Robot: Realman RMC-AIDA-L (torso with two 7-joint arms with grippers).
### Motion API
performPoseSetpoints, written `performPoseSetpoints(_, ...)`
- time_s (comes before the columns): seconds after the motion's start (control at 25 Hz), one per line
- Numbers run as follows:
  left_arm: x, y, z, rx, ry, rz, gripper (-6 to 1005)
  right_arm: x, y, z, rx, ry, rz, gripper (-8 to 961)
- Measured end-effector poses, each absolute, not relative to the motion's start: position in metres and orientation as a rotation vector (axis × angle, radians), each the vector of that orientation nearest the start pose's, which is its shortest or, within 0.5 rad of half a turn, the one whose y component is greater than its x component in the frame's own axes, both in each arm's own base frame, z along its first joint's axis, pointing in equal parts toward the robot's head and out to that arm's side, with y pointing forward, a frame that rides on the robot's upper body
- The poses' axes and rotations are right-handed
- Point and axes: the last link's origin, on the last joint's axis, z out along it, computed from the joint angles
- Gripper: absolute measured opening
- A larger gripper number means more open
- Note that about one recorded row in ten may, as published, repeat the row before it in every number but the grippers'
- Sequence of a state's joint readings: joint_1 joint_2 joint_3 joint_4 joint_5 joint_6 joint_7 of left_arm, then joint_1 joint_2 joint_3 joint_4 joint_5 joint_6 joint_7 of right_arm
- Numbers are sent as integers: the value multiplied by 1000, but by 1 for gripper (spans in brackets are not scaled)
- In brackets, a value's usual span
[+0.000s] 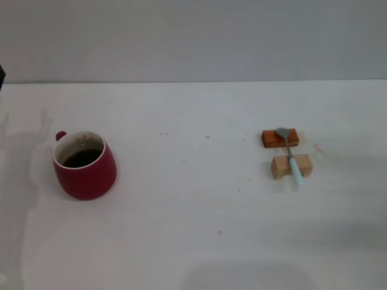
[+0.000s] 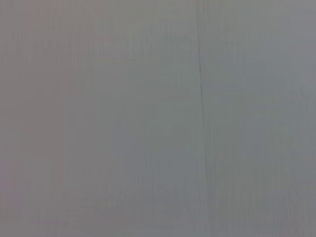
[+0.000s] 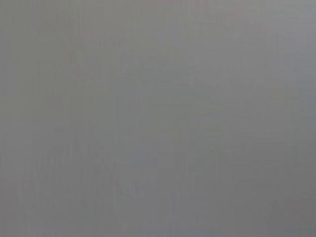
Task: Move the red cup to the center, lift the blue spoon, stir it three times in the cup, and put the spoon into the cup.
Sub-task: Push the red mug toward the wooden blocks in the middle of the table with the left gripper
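The red cup stands upright at the left of the white table in the head view, its handle turned to the far left and dark liquid inside. At the right, the blue spoon lies across two wooden blocks, its grey bowl on the far block and its pale blue handle pointing toward the near edge. Only a dark tip of the left gripper shows, at the left edge of the head view. Both wrist views hold only a plain grey surface.
An orange-brown block and a lighter wooden block carry the spoon. The white table runs back to a grey wall.
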State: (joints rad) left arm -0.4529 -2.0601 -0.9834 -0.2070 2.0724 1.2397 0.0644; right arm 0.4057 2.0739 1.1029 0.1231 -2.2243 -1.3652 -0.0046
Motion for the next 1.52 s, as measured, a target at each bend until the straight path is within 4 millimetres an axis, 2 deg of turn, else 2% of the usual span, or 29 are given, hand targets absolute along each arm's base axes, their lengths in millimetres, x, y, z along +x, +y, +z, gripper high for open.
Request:
performPoseSetpoints(0.68,-331,354,46,-1234,-442,-648,845,350,320,47,-1243,403,637,724)
performPoseSetpoints(1.2,-314,369,56,-1177,-415,-722,845,348,319,49,-1238,377,630,724)
performPoseSetpoints(1.28,-315,367,55,-1181,-416,-714,845,346,321,50,-1236,370,637,724)
performPoseSetpoints(1.52,-340,348,51,-1182,-468,-640,844,339,324,49,-1242,348,661,724)
